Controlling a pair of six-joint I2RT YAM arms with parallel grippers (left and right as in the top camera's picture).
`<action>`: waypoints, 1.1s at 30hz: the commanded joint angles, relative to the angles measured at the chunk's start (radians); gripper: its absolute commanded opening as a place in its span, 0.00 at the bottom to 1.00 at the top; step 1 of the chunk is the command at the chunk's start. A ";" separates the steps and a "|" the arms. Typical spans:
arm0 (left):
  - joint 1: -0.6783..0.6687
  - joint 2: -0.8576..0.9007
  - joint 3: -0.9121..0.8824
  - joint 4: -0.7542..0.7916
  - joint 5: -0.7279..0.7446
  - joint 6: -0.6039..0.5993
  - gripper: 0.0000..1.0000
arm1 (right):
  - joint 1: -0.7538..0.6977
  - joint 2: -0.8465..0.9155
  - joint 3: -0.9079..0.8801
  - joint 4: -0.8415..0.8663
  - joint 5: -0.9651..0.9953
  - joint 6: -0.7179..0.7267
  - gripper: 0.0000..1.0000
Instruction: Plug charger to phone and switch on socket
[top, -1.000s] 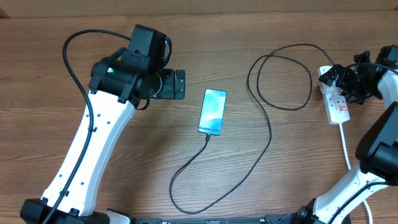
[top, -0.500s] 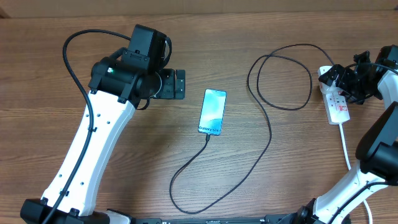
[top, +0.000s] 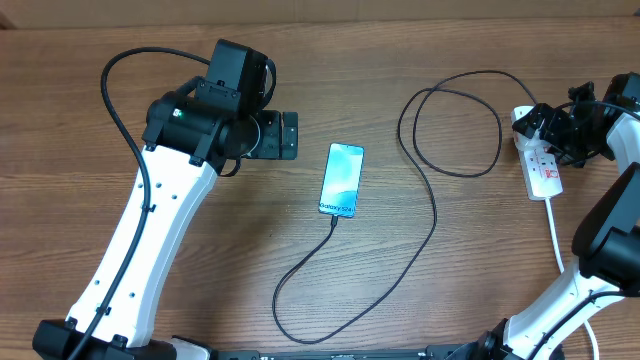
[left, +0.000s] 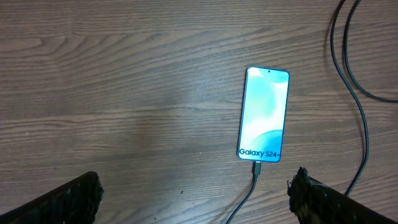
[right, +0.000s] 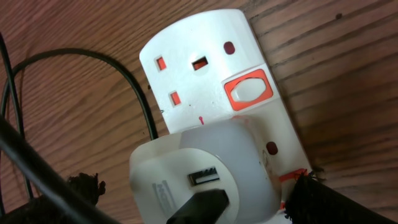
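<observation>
The phone (top: 341, 180) lies face up on the wood table, its blue screen lit (left: 264, 114). The charger, a thin black cable (top: 432, 225), has its small tip (left: 255, 168) at the phone's bottom edge. From there it loops across the table to the socket (top: 543, 168). In the right wrist view the socket (right: 205, 56) shows a red-framed switch (right: 249, 90) and a white adapter (right: 205, 165) with a black plug in it. My right gripper (right: 196, 193) is open, its fingers on either side of the adapter. My left gripper (left: 194, 199) hangs open left of the phone, holding nothing.
The socket's thick white cord (top: 556, 235) runs down toward the right arm's base. A wide cable loop (top: 450, 122) lies between the phone and the socket. The left arm (top: 150, 230) crosses the table's left half.
</observation>
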 joint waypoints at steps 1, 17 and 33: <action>0.002 0.007 0.008 0.000 -0.013 0.019 0.99 | -0.006 0.012 0.015 0.007 -0.006 -0.004 1.00; 0.002 0.007 0.008 0.000 -0.013 0.019 0.99 | -0.006 0.012 0.015 -0.006 -0.062 -0.005 1.00; 0.002 0.007 0.008 0.000 -0.013 0.019 1.00 | -0.006 0.012 0.015 -0.027 -0.109 -0.027 1.00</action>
